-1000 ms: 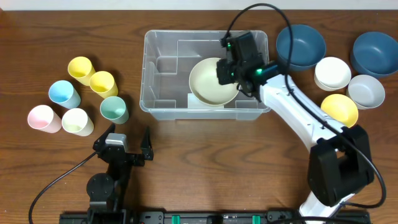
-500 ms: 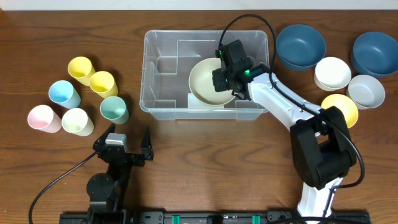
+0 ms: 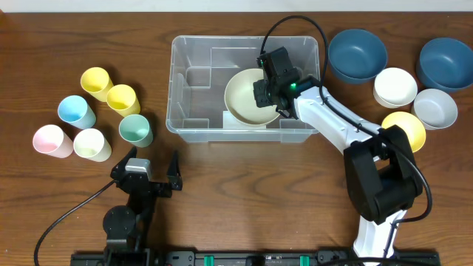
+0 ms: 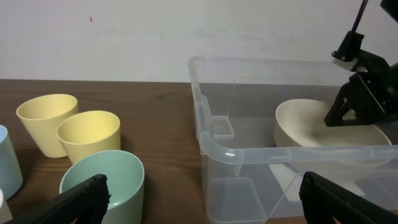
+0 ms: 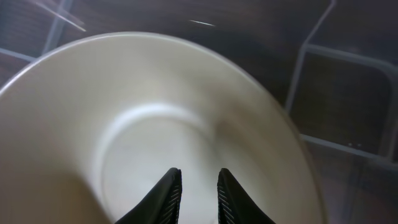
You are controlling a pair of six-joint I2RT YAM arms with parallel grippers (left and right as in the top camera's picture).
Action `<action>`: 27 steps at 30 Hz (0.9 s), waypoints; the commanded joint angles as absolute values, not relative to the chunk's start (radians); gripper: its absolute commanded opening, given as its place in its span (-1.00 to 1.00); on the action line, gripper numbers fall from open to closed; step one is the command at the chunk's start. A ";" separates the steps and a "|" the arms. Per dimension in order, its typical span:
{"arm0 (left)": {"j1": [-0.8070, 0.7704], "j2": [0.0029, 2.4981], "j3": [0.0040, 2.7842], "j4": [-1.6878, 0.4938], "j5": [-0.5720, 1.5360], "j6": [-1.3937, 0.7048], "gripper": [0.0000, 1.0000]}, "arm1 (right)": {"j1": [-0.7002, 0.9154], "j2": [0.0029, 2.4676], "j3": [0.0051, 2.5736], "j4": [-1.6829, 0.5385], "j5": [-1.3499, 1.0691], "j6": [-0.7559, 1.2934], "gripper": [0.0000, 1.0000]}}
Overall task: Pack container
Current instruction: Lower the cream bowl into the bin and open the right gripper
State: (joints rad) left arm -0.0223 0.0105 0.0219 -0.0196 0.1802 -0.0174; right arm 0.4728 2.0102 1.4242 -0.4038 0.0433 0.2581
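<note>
Wooden table (image 3: 236, 177) being backed by white wall (image 4: 124, 31). Left gripper (image 3: 148, 168) being held spread, empty. Right gripper (image 5: 198, 173) being held narrowly parted, pinching nothing, over cream bowl (image 5: 155, 124) in container (image 3: 194, 60).

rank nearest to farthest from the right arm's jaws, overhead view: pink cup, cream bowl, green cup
1. cream bowl, inside the container
2. green cup, left of the container
3. pink cup, far left
</note>
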 commanded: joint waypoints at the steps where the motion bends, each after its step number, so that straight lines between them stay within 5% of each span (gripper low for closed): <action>1: -0.018 0.005 0.004 -0.052 0.194 0.000 0.96 | 0.476 2.032 1.442 -0.396 0.108 0.240 -0.55; 27: -0.018 0.005 0.004 -0.052 0.195 0.000 0.96 | 0.384 2.032 1.442 -0.352 0.214 0.193 -0.60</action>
State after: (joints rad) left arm -0.0223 0.0105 0.0219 -0.0196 0.1802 -0.0174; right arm 0.3981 2.0155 1.4242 -0.3588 0.1875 0.2127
